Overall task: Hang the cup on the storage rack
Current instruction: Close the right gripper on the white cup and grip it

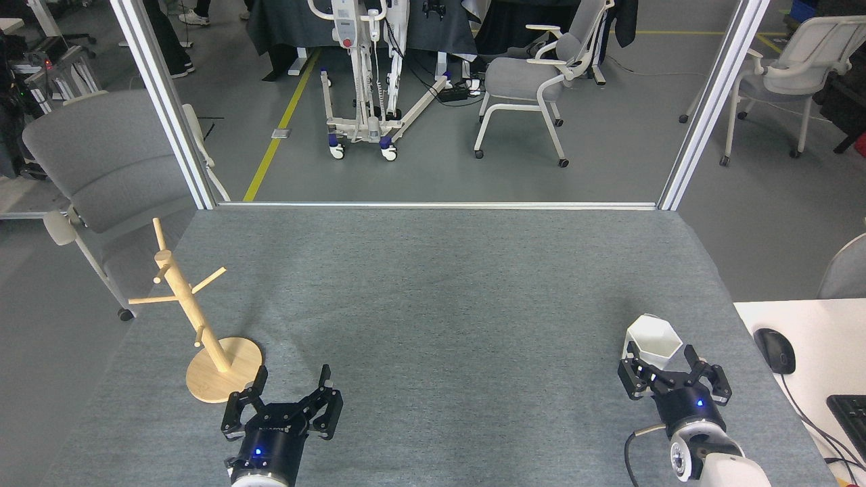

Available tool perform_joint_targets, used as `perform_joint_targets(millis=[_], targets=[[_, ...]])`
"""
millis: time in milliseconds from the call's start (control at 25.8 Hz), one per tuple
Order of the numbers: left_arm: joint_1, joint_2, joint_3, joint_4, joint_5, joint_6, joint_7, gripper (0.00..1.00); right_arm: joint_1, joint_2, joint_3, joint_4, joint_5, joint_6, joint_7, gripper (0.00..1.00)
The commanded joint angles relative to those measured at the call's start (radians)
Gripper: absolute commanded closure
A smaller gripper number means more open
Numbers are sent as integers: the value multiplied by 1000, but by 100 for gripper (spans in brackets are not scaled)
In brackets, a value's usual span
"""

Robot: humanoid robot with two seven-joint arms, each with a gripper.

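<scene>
Head view: right gripper (662,358), jaws spread, is straddling the white faceted matte cup (652,340) near the table's right edge; light, rigid, likely slippery, so flat opposite faces suit gripping.

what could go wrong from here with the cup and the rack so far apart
1. The right gripper is open around the near side of the cup, not clamped; closing on slanted facets could tip the cup or push it away.
2. The storage rack stands near the table's left edge, across from the cup, so a long carry or handover follows.
3. The left gripper sits open close to the rack's base; a careless move might nudge it.
</scene>
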Motion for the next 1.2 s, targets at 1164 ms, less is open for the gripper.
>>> perform_joint_targets(millis=[1164], targets=[[-2,-2,0,17,0,0,0,1,-36,-23,32,60,6,-38,-27,0]])
